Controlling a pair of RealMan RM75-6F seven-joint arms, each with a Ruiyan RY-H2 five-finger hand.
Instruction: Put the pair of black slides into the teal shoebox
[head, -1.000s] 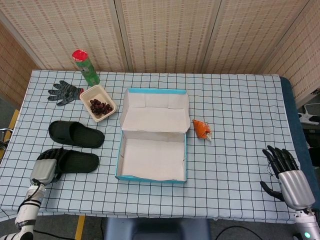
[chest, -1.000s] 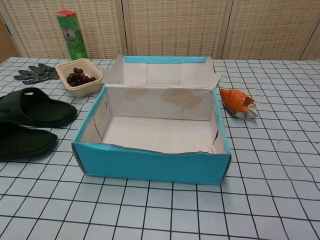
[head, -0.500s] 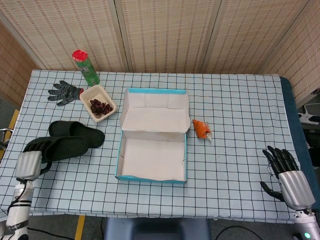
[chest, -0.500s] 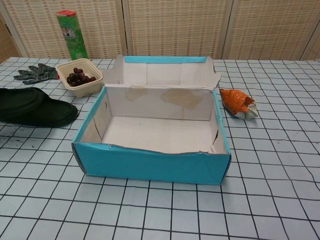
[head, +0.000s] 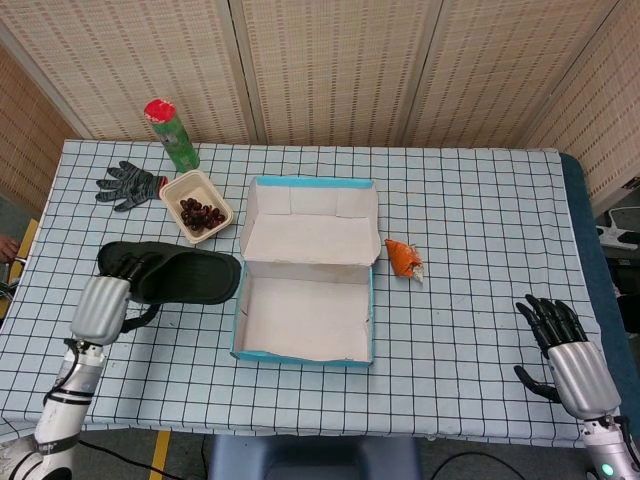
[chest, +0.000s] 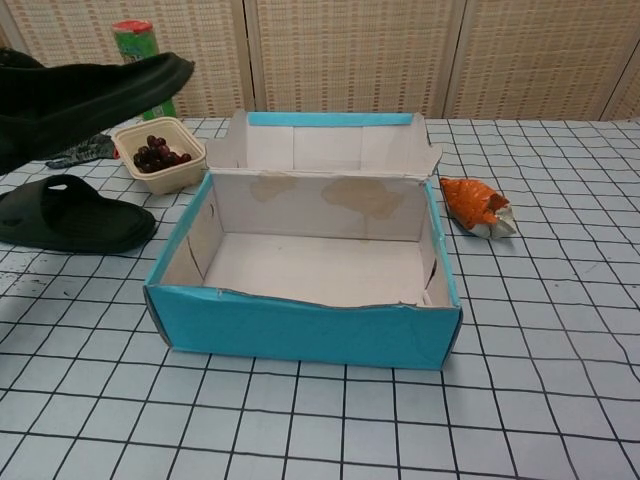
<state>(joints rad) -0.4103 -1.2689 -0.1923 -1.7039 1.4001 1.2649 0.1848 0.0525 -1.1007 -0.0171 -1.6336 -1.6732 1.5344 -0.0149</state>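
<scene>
Whereas a second ago both slides lay on the checked tablecloth, my left hand (head: 100, 305) now grips one black rubber slide (head: 185, 275) lifted beside the open teal cardboard shoebox (head: 305, 318), its mate (chest: 75, 212) untouched, my right hand (head: 565, 350) spread idle.
</scene>
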